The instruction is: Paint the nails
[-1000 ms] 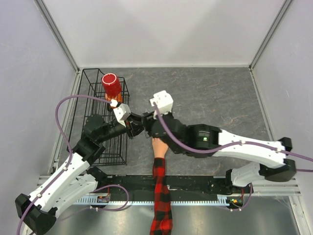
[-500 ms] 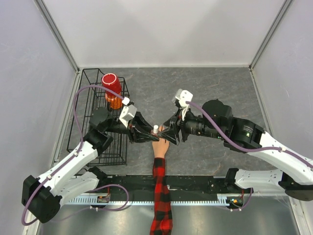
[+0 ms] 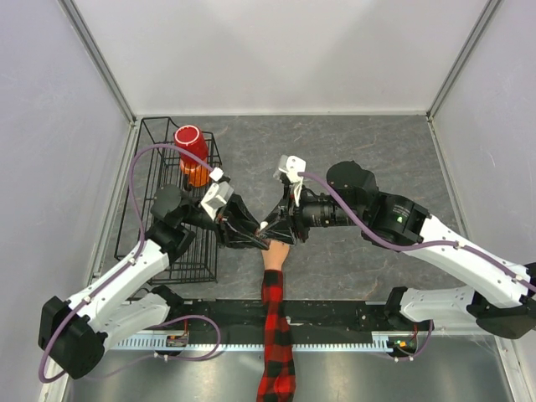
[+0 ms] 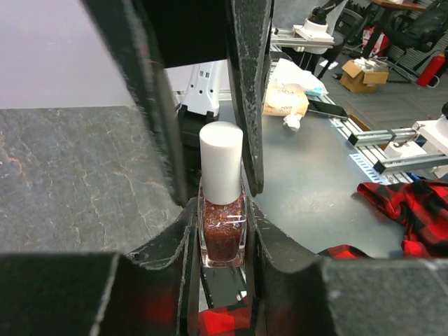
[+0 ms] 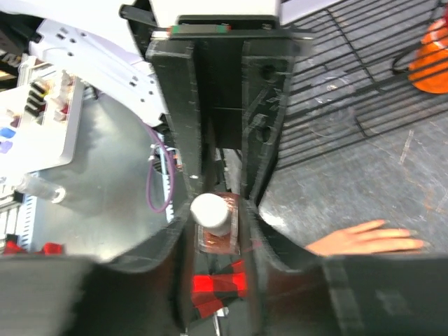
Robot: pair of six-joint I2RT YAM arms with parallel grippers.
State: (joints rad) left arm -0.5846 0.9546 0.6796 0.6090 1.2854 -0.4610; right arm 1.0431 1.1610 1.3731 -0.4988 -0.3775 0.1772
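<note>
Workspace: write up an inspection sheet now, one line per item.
Surface: grey stone-pattern table, no spills seen.
Job's things: mannequin hand lying flat, plaid sleeve towards the bases; nails too small to judge; nail polish bottle upright, white cap on.
Clutter: wire rack with red cup at its far end.
Grippers: left gripper shut on the bottle's glass; right gripper open around the cap.
Cables: purple cable along each arm, no snag seen.
Surroundings: white walls.

The nails tip a peach mannequin hand lying flat beyond its plaid sleeve; their colour is too small to tell.
</note>
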